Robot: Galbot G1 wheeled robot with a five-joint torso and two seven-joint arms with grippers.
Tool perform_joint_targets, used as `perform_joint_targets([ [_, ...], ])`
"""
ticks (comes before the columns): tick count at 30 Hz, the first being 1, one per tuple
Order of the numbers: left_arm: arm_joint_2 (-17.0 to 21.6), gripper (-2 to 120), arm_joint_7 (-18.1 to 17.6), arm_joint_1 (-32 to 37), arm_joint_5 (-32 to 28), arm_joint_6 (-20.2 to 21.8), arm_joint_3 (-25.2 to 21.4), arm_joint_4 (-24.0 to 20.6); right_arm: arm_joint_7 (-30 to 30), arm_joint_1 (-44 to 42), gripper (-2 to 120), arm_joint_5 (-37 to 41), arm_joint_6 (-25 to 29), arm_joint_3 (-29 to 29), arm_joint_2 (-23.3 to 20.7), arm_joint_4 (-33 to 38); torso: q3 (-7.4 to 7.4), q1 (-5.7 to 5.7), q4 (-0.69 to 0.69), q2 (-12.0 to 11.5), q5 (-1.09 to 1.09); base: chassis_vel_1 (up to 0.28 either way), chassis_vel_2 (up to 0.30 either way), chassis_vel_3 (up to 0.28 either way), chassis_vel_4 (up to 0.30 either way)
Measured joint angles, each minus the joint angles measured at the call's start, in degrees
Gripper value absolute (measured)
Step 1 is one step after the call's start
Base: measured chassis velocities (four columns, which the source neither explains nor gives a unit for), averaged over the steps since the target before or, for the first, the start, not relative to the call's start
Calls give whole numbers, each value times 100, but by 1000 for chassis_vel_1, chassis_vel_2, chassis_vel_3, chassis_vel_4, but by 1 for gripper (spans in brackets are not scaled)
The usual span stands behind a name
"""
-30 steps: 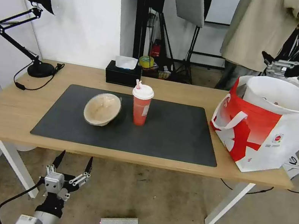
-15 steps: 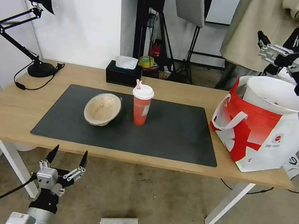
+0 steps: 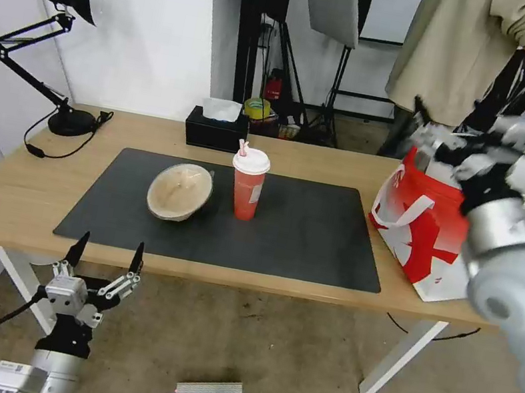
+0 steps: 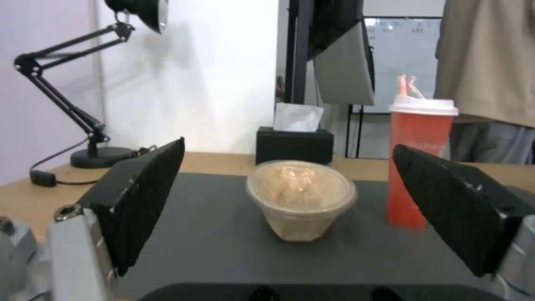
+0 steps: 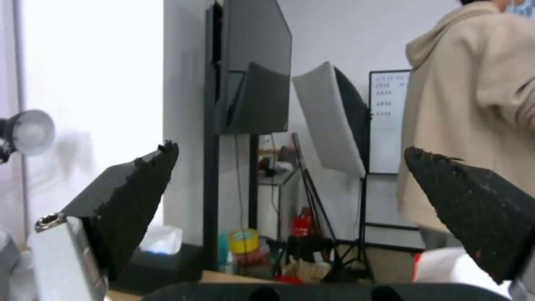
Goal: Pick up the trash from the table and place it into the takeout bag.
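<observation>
Your left gripper [image 3: 105, 252] hangs below the worktop's [image 3: 19, 194] near edge, jaws spread wide and empty. The tan lidded bowl [image 4: 301, 198] sits straight ahead between them, the red cup [image 4: 422, 161] upright beside it. Your right gripper [image 3: 452, 140], wide and empty, hovers over the takeout bag [image 3: 425, 232], farther off.

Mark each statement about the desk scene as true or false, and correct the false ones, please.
1. The red paper cup lies on its side. False: it stands upright on the black mat.
2. The tan lidded bowl is on the mat beside the cup. True.
3. The left end effector holds the bowl. False: it is open, below the table edge.
4. The right end effector is open near the takeout bag. True.
</observation>
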Motion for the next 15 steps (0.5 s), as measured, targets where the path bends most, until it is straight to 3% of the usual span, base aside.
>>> perform_joint_targets([
  [3,-44,100,-11,18,0,1,-21,-38,-90,-287,100,-332,-3,-32,331,33,0,0,1,0,1,0,0,0,0],
  [15,-60,100,-16,29,-72,-1,-113,-85,-374,-1319,100,-1201,-43,-39,916,169,0,-1,-1,0,1,0,0,0,0],
])
